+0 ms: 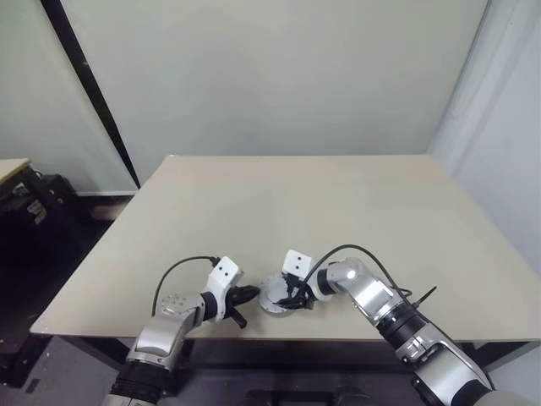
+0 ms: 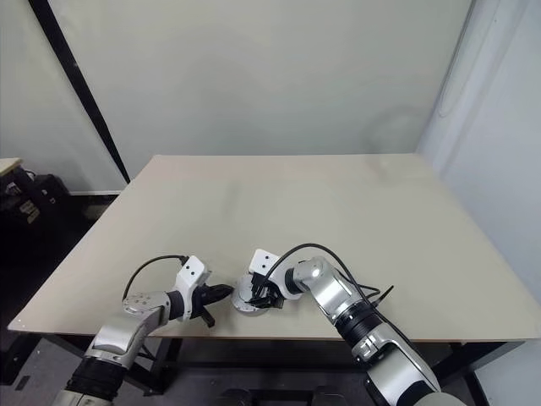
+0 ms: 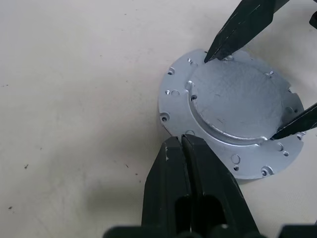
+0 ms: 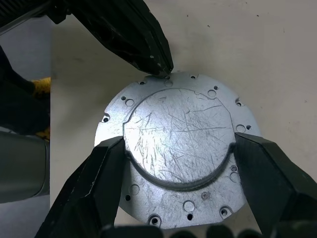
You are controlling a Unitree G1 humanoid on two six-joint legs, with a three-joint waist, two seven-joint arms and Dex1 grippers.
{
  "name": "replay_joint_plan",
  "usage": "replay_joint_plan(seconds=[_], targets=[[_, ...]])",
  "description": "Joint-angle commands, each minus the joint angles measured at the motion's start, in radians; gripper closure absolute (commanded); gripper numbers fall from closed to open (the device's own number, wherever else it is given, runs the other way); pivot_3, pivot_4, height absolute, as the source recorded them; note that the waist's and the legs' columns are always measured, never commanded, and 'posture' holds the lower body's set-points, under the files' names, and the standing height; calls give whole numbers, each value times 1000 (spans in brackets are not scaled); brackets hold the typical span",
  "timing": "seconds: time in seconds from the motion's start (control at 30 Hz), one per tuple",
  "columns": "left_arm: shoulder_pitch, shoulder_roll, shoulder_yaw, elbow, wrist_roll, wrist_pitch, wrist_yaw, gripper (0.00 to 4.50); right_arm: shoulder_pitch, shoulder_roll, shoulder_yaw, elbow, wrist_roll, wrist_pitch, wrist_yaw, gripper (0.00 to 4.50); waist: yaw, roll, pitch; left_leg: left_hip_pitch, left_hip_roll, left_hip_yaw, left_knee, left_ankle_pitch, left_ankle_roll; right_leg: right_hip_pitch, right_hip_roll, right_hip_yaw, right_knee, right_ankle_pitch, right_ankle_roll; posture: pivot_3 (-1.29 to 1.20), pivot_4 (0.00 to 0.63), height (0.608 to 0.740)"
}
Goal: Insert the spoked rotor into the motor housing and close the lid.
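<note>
At the desk's (image 1: 254,203) near edge our clenched left pincer (image 3: 182,141) touches the lid (image 4: 178,144); our right pincer (image 4: 178,163) grasps its raised centre.

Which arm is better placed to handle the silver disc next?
Right. The right gripper spans the silver disc, with its fingers apparently pressed against opposite sides of the raised centre. The left gripper is shut, with only its tip at the disc's rim, so it would need to open and reposition.
</note>
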Motion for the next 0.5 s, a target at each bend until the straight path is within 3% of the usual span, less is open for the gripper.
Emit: replay_joint_plan(seconds=[0.03, 0.23, 0.5], targets=[[-27, -72, 10, -12, -87, 27, -10, 4500, 3, 3, 18, -13, -17, -3, 4, 1326, 0, 0, 0, 0, 0, 0, 0, 0, 0, 0, 0, 0, 0, 0, 0, 0, 0, 740], [-32, -83, 79, -27, -143, 34, -43, 4500, 5, 5, 20, -22, -20, 2, 5, 1326, -6, -3, 1, -1, 0, -1, 0, 0, 0, -1, 0, 0, 0, 0, 0, 0, 0, 740], [-14, -61, 50, -47, -167, 70, -63, 4500, 11, 8, 19, -29, -23, 8, 5, 1326, -13, -5, 2, -1, 3, 0, -10, 2, 4, -4, 3, 0, 0, -1, 0, 0, 0, 740]])
